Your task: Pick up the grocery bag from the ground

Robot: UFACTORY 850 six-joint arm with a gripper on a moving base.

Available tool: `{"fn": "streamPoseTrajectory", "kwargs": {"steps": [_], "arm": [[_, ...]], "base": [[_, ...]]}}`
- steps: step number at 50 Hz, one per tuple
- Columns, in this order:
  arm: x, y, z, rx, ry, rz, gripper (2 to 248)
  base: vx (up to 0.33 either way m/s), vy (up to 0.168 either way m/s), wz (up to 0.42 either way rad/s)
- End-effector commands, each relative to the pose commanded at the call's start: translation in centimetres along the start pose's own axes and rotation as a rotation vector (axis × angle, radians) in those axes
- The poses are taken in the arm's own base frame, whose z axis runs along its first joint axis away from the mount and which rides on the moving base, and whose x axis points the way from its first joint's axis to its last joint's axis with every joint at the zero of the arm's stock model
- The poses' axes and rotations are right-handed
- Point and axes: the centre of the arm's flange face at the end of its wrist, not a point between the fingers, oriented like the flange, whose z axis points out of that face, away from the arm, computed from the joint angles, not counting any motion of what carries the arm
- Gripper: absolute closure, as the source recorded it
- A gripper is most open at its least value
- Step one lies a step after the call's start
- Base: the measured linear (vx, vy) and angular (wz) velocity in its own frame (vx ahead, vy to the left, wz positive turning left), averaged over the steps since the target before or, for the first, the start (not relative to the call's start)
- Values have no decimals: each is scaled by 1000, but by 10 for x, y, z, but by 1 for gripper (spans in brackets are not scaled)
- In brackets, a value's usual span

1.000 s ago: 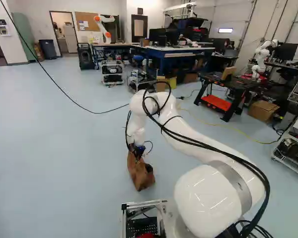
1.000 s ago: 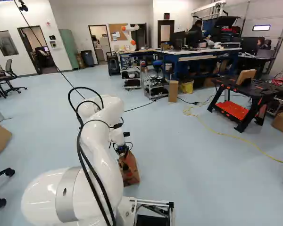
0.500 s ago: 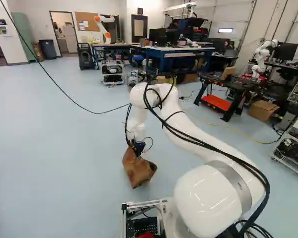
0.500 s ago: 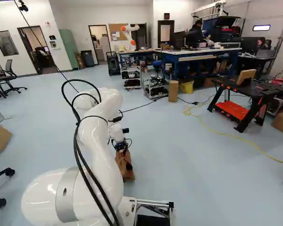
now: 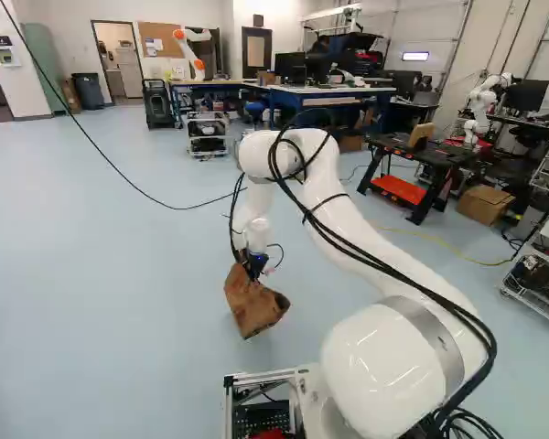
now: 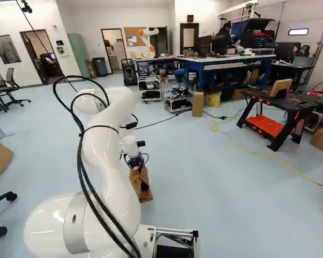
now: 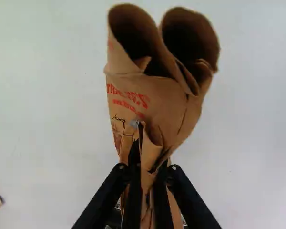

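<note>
Arm (image 5: 375, 366) is rising, hand (image 7: 145, 172) staying clamped on the grocery bag (image 5: 254, 306), which is moving up with it just below centre in the left base view, so pickup is looking nearly done.

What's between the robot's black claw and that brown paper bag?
Nothing: in the wrist view, the black two-fingered gripper pinches the brown paper bag.

Base views behind arm (image 6: 116, 172), overlapping; wrist view close.
</note>
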Motion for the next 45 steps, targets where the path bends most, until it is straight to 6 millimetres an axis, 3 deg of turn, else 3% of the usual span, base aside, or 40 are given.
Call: {"fn": "streamPoseTrajectory", "kwargs": {"steps": [45], "arm": [[-21,-15,-137,9,249,-28,228]], "base": [[0,0,0]]}}
